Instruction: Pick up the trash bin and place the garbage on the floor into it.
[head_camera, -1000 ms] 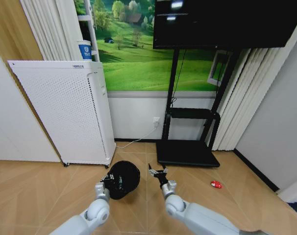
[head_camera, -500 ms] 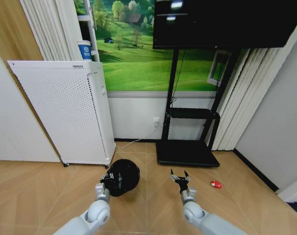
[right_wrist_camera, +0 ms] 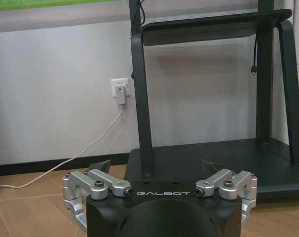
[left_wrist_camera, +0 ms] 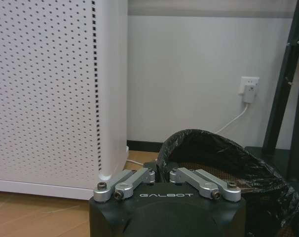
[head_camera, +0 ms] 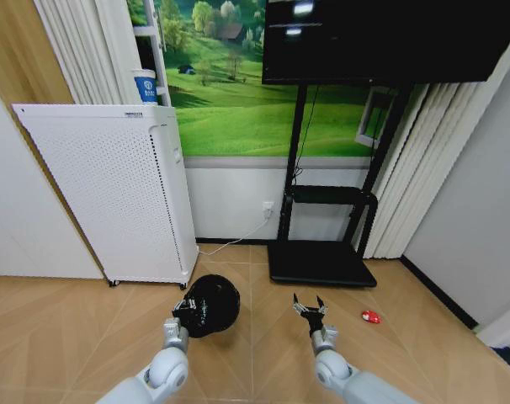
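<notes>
The trash bin [head_camera: 211, 303], black with a black liner, is low over the wood floor in front of the white appliance. My left gripper [head_camera: 182, 317] is shut on its near rim. In the left wrist view the fingers close together on the rim of the trash bin [left_wrist_camera: 223, 158]. My right gripper [head_camera: 310, 306] hangs open to the bin's right with nothing between its fingers, and the right wrist view shows the right gripper [right_wrist_camera: 155, 169] spread wide. One small red-and-white piece of garbage [head_camera: 371, 317] lies on the floor further right.
A tall white perforated appliance [head_camera: 120, 194] stands at the left against the wall. The black TV stand [head_camera: 322, 263] rests its base on the floor just behind the right gripper. A white cable [right_wrist_camera: 97, 138] runs from a wall socket. A grey wall closes the right side.
My right gripper has swung to the right, away from the bin and closer to the red piece, staying open. The left gripper keeps its hold on the bin's rim.
</notes>
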Motion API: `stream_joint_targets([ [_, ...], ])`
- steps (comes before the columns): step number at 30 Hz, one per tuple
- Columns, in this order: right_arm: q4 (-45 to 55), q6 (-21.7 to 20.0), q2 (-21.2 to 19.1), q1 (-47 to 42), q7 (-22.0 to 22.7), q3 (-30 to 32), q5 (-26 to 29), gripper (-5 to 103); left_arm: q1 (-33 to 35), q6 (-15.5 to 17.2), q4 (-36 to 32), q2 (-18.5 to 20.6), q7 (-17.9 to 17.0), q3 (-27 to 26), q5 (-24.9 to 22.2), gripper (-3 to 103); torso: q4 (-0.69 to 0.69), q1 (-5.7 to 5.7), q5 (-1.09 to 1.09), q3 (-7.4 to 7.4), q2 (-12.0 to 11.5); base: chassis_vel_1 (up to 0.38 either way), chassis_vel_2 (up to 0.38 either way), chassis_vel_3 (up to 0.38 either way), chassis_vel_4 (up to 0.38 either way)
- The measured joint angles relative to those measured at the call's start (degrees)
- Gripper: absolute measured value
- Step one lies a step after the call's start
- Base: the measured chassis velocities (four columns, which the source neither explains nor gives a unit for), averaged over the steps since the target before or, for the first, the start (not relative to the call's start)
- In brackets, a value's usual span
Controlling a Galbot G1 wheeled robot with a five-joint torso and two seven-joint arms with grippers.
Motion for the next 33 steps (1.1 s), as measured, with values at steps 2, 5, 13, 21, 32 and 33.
stream_joint_targets([
  [2, -0.04, 0.05, 0.06, -0.01, -0.01, 0.01, -0.06, 100, -0.34, -0.06, 0.33, -0.14, 0.19, 0.70, -0.26, 7, -0.01, 0.08, 0.00, 0.20, 0.27, -0.052, -0.045, -0.044, -0.037],
  [5, -0.04, 0.11, 0.04, -0.18, -0.07, 0.15, -0.23, 100, -0.61, -0.08, 0.66, -0.22, 0.40, 1.48, -0.34, 7, -0.01, 0.19, 0.00, 0.48, 0.66, -0.049, -0.069, -0.056, -0.052],
  [13, -1.26, 1.58, 0.03, -0.63, -1.19, 0.90, -1.56, 100, -1.45, -0.13, 1.88, -0.99, 0.62, 3.22, -0.44, 7, -0.01, 0.76, 0.00, 1.51, 2.26, -0.077, -0.078, -0.067, -0.073],
  [21, -2.79, 3.22, 0.29, -1.06, -2.73, 0.99, -3.55, 100, -1.43, 0.13, 2.05, -1.48, 0.60, 3.70, -0.60, 7, -0.03, 1.08, 0.00, 2.41, 3.49, -0.093, -0.097, -0.102, -0.114],
  [32, -3.24, 3.49, 0.82, -1.34, -2.72, 1.08, -3.96, 100, -0.77, 0.86, 2.17, -2.02, 0.69, 3.72, -0.81, 7, -0.02, 1.01, 0.01, 2.33, 3.31, -0.033, -0.038, -0.035, -0.030],
  [33, -3.27, 3.53, 0.82, -1.38, -2.72, 1.12, -4.02, 100, -0.80, 0.78, 2.23, -2.06, 0.84, 3.72, -0.81, 7, -0.03, 0.92, 0.00, 2.13, 3.02, 0.000, 0.000, 0.000, 0.000],
])
